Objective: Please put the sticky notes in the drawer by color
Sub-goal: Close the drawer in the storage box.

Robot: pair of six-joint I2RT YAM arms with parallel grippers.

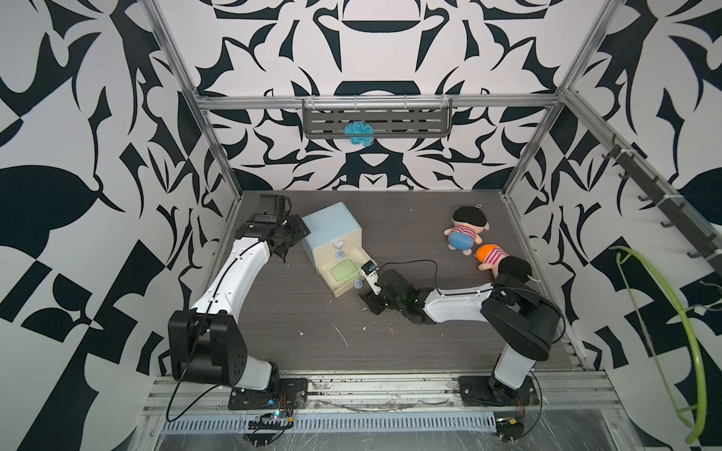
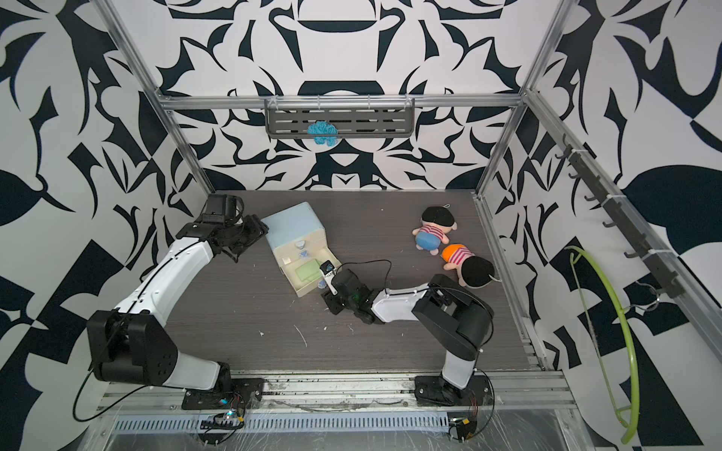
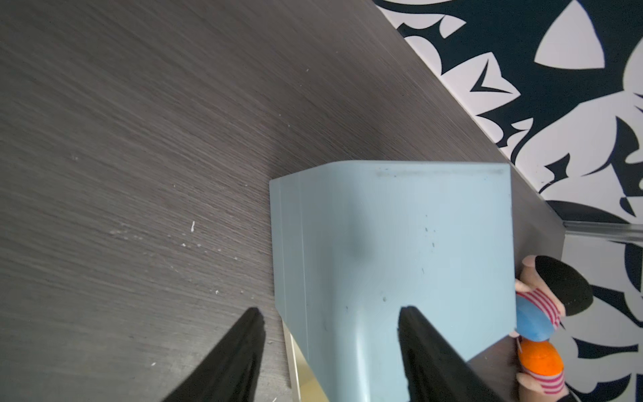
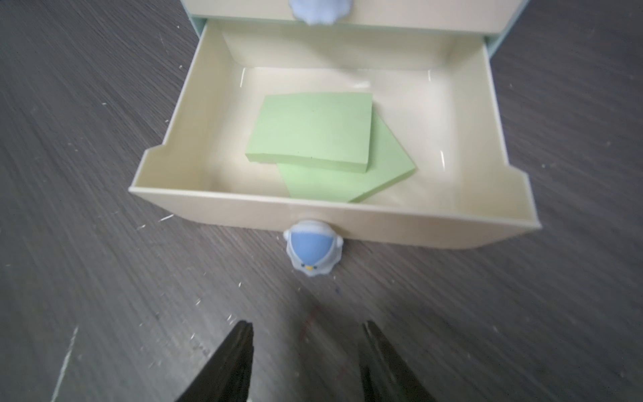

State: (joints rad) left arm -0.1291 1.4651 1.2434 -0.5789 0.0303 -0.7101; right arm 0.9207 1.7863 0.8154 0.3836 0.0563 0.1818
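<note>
Dark wood-grain tabletop [image 1: 312, 332] lies open to you in front of the pale blue cube-shaped chest [image 1: 332, 224]. Its cream bottom drawer [image 4: 382, 222] is out, with two light green square sticky pads [image 4: 313, 128] overlapping inside. Left gripper [image 3: 330, 309] and right gripper [image 4: 307, 325] stand parted, empty. Upper drawers [image 1: 349, 239]: contents hidden.

Likely lab: aluminium frame [image 1: 254, 102], patterned walls [image 1: 375, 50]
</note>
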